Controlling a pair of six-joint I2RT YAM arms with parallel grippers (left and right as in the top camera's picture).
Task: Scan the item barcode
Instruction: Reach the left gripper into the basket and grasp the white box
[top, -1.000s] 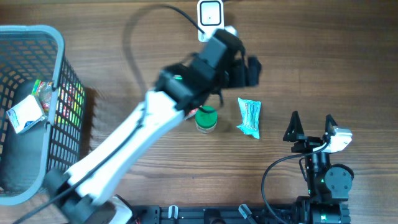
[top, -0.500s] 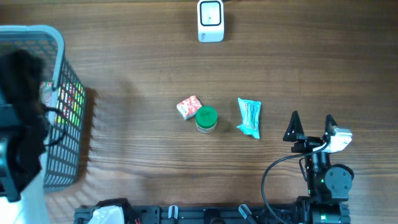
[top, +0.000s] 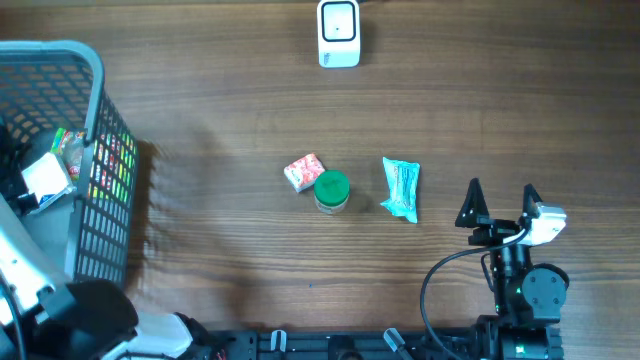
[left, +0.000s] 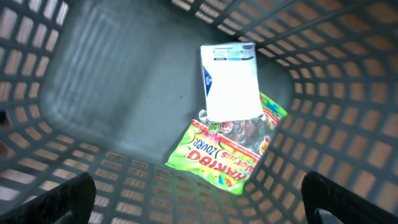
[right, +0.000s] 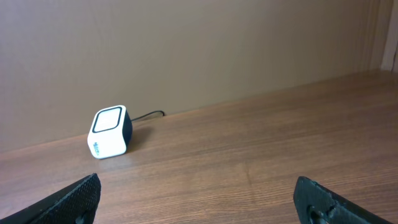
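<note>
Step in hand: We are reading this as the gap between items. The left gripper (left: 198, 182) is hanging over the grey plastic lattice basket (top: 95, 70), and nothing is being shown to the white cube-shaped barcode scanner (top: 338, 34).
Left claw: We are seeing its fingers spread wide at the lower corners of the left wrist view, gripping nothing.
Right claw: The right gripper (top: 500, 192) is sitting at the near right of the brown wooden table (top: 220, 110), fingers wide apart and empty, facing the scanner.
Where the items are: Three are lying mid-table, well apart from the scanner. A small red-and-white wrapped packet (top: 304, 171) is lying just beside a green-lidded round jar (top: 331, 190), and a teal crinkled plastic pouch (top: 401, 187) is near the jar's other side. Two more are lying in the basket, a flat white printed pack (left: 230, 81) overlapping a green printed snack bag (left: 227, 152).
Next move: We are judging that a basket item wants fetching. That calls for bringing an open claw over it, closing on it, and turning its barcode toward the scanner's face.
Left wrist view alone: It is showing us the basket's floor and how the two packs are overlapping. The overhead view is giving a partial view of them over the rim.
Overhead alone: It is showing us the three table items, which neither wrist camera is catching.
Right wrist view alone: It is showing us the scanner's front face side-on.
</note>
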